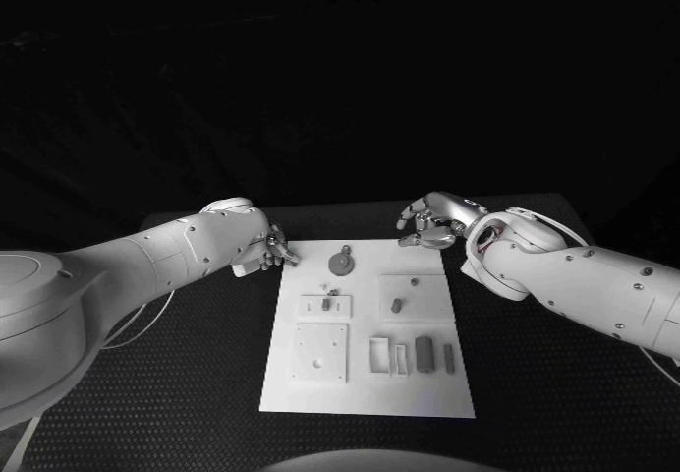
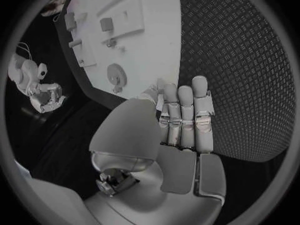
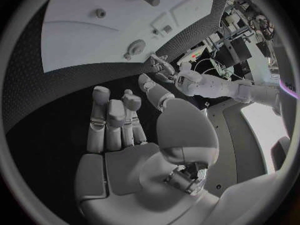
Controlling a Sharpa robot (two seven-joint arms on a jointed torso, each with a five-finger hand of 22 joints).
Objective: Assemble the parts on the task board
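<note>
With both hands at the task board's (image 1: 366,393) far edge, I am holding nothing: left hand (image 1: 265,251) and right hand (image 1: 432,218) fingers loosely extended. Round part (image 1: 342,262) is lying near that edge, probably my next pick, needing a careful pinch.

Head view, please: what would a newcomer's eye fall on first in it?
The white rectangular task board stands out against the black textured table, with small grey parts on it, among them a round disc-shaped part near its far edge. The two silver hands frame that far edge: the left hand at the far left corner, the right hand beyond the far right corner, both holding nothing.
</note>
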